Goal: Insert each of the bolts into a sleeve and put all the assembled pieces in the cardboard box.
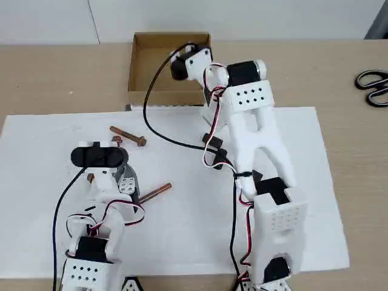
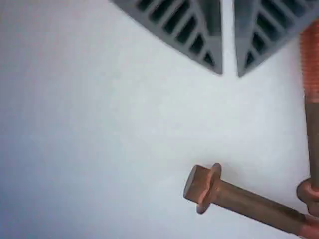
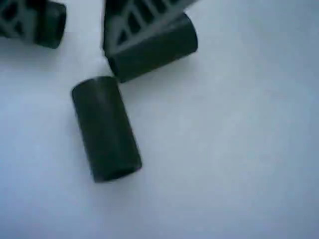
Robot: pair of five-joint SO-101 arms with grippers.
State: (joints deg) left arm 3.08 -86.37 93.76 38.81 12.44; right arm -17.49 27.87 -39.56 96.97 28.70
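Left fingers [image 2: 197,30]: low over the white paper [image 1: 182,230], tips almost together with just a thin slit between them, gripping nothing.
Right fingers [image 3: 139,17]: spread apart, bare paper between them, nothing held.
Sleeves: three dark ones on the paper. One sleeve [image 3: 154,47] is right against a right finger, a second [image 3: 47,22] is by the other finger, and a third [image 3: 105,129] lies loose just beside.
Bolts: copper, lying flat. The far bolt [image 1: 128,136] is ahead of the left arm, the near bolt [image 1: 154,193] close beside it.
Cardboard box [image 1: 157,60]: at the paper's far edge, the right arm's wrist over its near wall.
Scissors [image 1: 373,85]: on the bench [image 1: 60,79], well off to the right.
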